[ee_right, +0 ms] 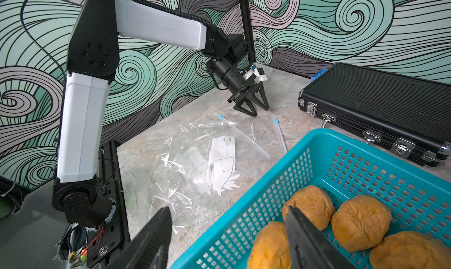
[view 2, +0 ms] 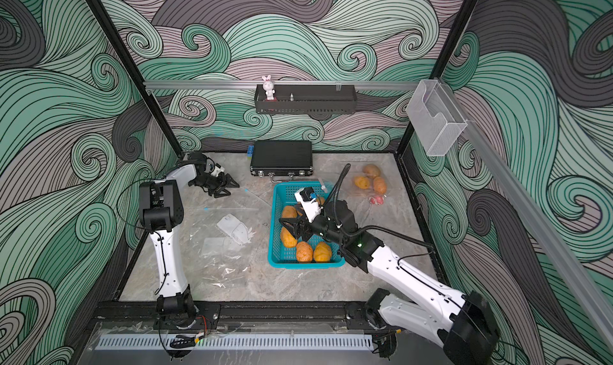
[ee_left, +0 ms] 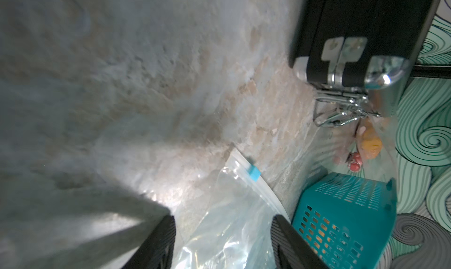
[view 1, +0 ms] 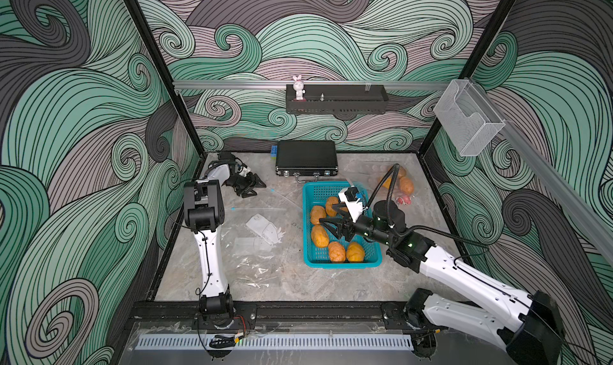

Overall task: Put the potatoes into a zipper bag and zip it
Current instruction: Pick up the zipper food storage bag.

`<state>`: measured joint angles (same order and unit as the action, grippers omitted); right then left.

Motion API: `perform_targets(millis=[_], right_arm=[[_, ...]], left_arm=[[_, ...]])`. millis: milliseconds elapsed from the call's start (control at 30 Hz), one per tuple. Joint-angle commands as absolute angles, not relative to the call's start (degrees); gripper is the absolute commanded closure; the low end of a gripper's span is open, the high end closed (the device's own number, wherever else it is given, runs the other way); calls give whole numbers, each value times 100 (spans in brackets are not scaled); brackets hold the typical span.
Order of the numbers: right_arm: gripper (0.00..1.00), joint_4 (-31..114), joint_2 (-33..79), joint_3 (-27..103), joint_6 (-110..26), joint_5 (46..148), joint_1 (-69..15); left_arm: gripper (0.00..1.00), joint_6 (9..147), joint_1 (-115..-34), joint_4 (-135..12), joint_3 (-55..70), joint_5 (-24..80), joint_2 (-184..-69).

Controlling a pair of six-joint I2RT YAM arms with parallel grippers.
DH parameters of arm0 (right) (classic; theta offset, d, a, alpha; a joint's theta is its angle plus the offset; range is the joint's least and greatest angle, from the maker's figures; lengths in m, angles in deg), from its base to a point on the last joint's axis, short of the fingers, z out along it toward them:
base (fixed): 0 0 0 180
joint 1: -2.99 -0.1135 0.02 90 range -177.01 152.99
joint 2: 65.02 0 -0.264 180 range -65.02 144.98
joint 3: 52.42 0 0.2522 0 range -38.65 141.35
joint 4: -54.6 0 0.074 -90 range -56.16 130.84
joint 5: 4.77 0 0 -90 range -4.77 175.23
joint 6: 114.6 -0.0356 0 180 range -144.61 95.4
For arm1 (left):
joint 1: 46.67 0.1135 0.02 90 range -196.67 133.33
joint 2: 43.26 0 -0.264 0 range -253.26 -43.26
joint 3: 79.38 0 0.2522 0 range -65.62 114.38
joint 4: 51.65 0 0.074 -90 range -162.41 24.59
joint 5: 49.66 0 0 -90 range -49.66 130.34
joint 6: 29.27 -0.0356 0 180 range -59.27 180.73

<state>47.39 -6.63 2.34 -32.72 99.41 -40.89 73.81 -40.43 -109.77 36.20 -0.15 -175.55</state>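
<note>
Right pincer (view 1: 326, 218) hung spread and empty over the teal basket (view 1: 341, 264), six potatoes (view 1: 320, 235) lying just beneath and beside it, further ones lay in a clear bag (view 1: 368, 171) on the bench's far right, while the left pincer (view 1: 255, 184), likewise spread, hung near the flat zipper bag (ee_left: 234, 206).

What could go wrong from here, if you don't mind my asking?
In the right wrist view the right hand seems to straddle the basket rim, one finger outside; lowering it could snag the wall.
The potatoes lie packed together, so a finger may land on a neighbour.
The bag lies flat while the open left hand holds nothing; a potato may not slide in.
</note>
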Motion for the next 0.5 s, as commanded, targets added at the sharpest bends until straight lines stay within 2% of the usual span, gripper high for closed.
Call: perform_targets(millis=[0,233,467], right_arm=[[29,4857,-771,186,-3339,10022,-4153],[29,4840,-814,189,-3332,10084,-4243],[28,4814,-875,187,-3300,10079,-4298]], left_arm=[[36,7357,-4104,-11153,3284,-157,-17405],[39,7218,-4113,-11380,3218,-569,-17063],[56,6922,-4191,-11586,3198,-913,-17035]])
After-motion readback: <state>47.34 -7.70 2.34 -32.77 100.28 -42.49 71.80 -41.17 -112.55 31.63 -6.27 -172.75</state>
